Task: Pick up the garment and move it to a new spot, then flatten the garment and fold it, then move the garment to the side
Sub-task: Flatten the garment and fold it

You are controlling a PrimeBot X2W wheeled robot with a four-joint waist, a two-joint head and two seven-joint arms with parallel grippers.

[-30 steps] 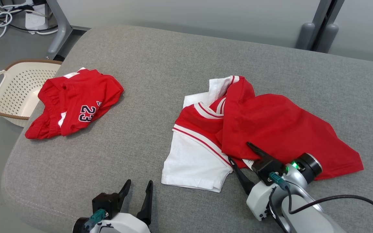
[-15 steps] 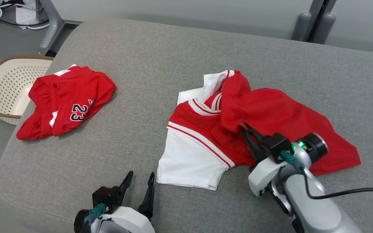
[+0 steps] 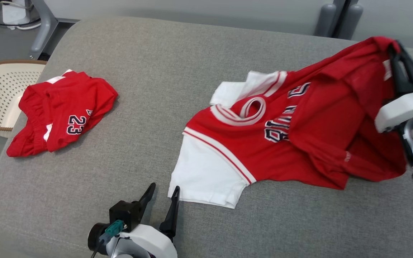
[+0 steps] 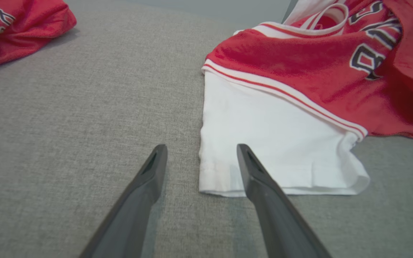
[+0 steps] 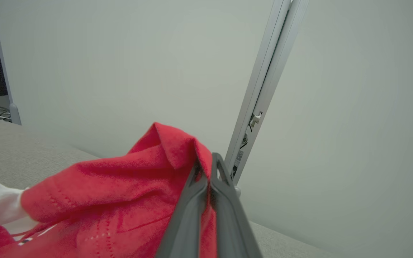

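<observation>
Garment (image 3: 299, 143), a red jersey with white sleeves, spreads over the right half of the broad grey cushion (image 3: 156, 71), the largest thing in sight. Most of the jersey lies flat on the cushion. One white sleeve points toward the near edge and the other peeks out beyond the white-banded neck opening. Dark letters with white outlines run across the chest, partly buried under a fold. The jersey's right-hand part is off the cushion, hanging in a slack red drape from the right gripper (image 3: 394, 48).

On the cushion's left side, well apart from the jersey, sits a smaller red garment (image 3: 66, 111), crumpled and showing the number 23. Beyond the cushion's left edge, and lower down, stands a cream perforated basket (image 3: 2, 86) with a brown rim.

The right gripper is up at the far right, above the cushion, its two dark fingers pressed together on a pinch of the jersey's red edge. In the right wrist view the cloth (image 5: 120, 200) bunches against the fingers' left side and rises past the tips (image 5: 207, 161).

The left gripper (image 3: 165, 187) sits low at the near edge, fingers spread apart and holding nothing, with the near sleeve (image 4: 281, 143) just ahead. In the left wrist view one finger crosses the sleeve's hem, and whether it touches cannot be told.
</observation>
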